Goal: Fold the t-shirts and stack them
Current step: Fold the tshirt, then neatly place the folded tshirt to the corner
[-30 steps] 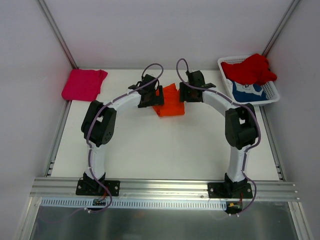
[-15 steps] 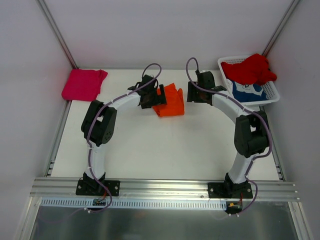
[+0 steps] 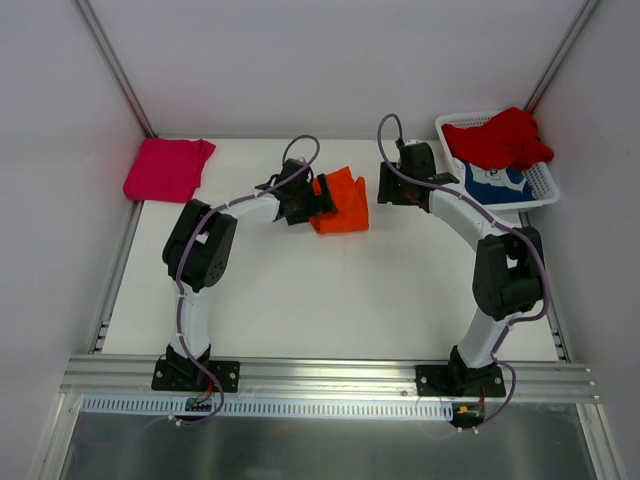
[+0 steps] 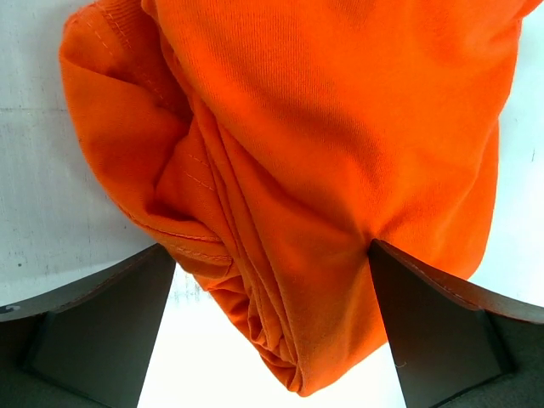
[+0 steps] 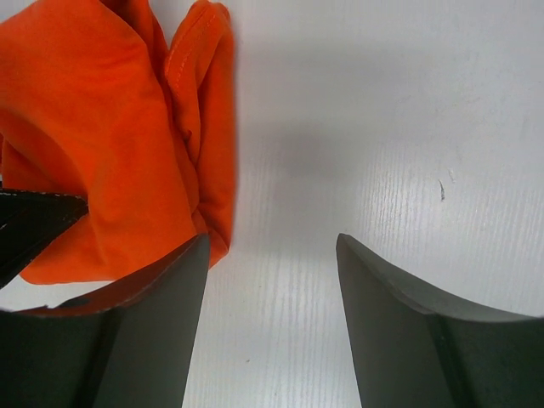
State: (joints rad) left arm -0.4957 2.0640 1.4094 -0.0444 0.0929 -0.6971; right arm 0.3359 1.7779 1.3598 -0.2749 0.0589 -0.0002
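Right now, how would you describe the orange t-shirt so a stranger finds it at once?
On the white table, near the middle of the far edge, a crumpled orange t-shirt lies between the left tool and the right tool. It alone is orange: the pink t-shirt lies far left, the red t-shirt in the basket.

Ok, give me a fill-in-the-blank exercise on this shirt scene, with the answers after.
The orange t-shirt lies between the open fingers of the ____. The red t-shirt lies in the white ____. The magenta t-shirt sits at the table's far ____ corner. The right gripper is ____, holding nothing.
Answers: left gripper; basket; left; open.
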